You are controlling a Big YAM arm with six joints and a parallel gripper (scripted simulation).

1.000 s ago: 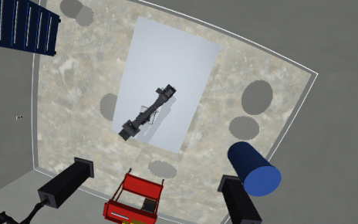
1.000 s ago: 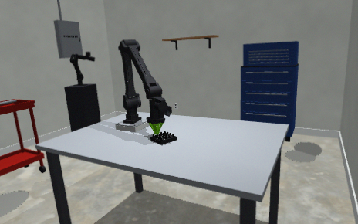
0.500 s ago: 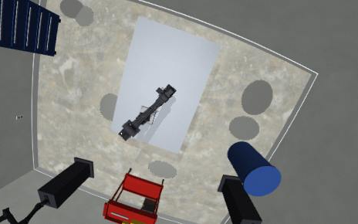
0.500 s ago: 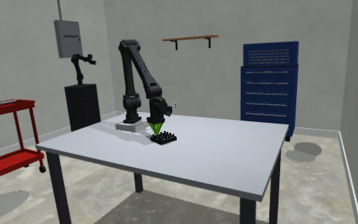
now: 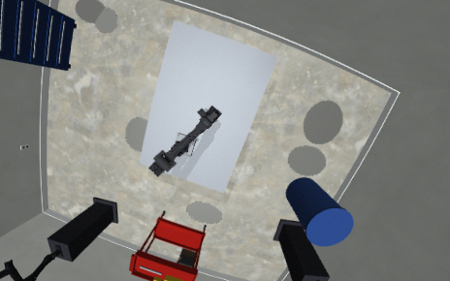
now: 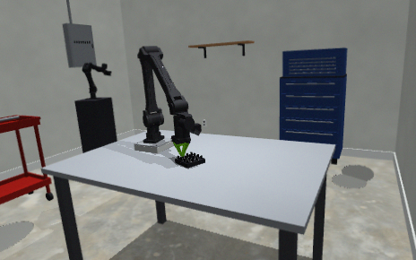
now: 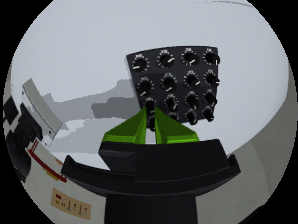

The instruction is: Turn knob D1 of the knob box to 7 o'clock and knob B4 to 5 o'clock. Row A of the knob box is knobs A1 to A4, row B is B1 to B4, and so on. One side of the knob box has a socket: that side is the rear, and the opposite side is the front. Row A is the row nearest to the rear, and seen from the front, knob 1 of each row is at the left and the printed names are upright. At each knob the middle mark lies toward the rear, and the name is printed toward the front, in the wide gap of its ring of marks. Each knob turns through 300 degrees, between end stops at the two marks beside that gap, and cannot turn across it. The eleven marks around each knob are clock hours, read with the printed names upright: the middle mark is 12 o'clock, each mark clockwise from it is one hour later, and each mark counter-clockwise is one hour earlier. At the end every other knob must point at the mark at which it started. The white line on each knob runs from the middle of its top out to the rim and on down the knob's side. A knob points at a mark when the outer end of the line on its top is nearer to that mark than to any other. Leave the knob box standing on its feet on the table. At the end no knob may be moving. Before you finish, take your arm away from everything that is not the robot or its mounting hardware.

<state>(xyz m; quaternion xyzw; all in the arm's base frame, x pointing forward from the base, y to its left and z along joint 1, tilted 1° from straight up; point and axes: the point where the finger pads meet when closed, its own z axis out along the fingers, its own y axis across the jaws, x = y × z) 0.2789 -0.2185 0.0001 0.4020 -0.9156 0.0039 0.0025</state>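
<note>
My jaws were nearly together, their green tips leaving a narrow gap at the near edge of the box, in the wrist view. A dark knob showed through that gap, but I could not tell whether I had one pinched. The box stood upright on the table, its rows of black knobs facing up. The knobs farther from my tips showed white lines pointing various ways; those closest to me were partly hidden, and the printed names were too small to read, so I could not pick out D1 or B4.

My arm arched above the box and came down to it from the pale base slab, which sat left of the box in the exterior view. In that same view, well left of the box, stood a red cart, and behind and right of it a black pedestal with a smaller arm on top. Behind and right of the box was a blue cabinet; beyond the box, a wooden shelf hung high on the wall.
</note>
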